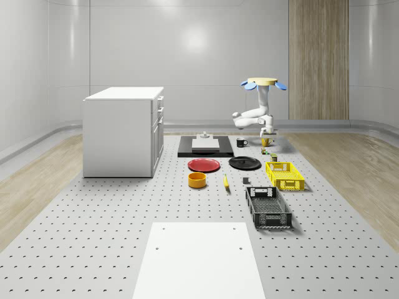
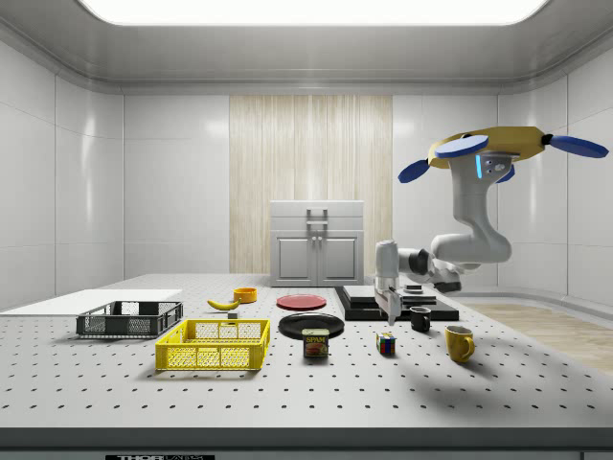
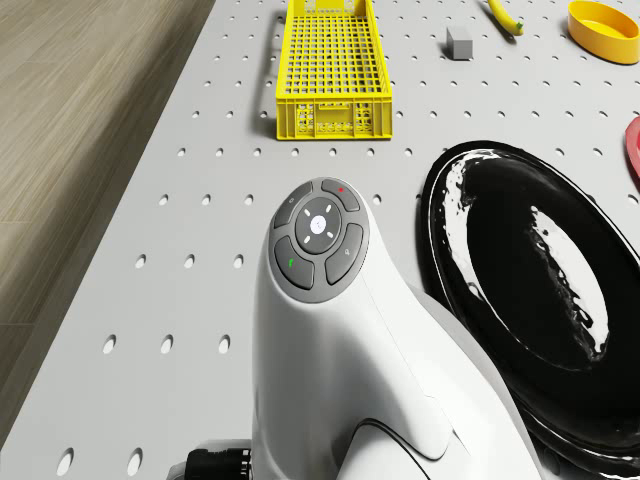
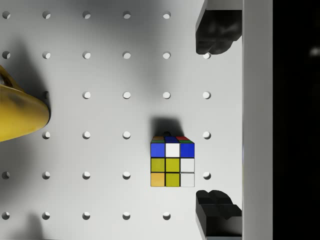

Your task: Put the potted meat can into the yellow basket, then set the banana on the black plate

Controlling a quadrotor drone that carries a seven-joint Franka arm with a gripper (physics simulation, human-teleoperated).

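the potted meat can [image 2: 315, 343] stands upright on the perforated table [image 2: 96, 383], just in front of the black plate [image 2: 311, 324] and just beside the yellow basket [image 2: 214, 345] on the side view's right. it lies apart from the fingers, off to the side view's left of them and nearer that camera. the gripper [image 2: 392, 309] hangs pointing down, above the table and beside the black mug [image 2: 420, 319]; in the wrist view its two dark fingertips [image 4: 215, 34] are spread wide with nothing between them, and a rubik's cube [image 4: 172, 161] sits on the table below, beside the gap rather than in it, with a yellow mug [image 4: 20, 107] further out. the banana [image 2: 223, 304] lies beyond the basket, near an orange bowl [image 2: 245, 294] and a red plate [image 2: 301, 301]. the drone [image 2: 493, 151] hovers high over the table's far end, near the black mug.
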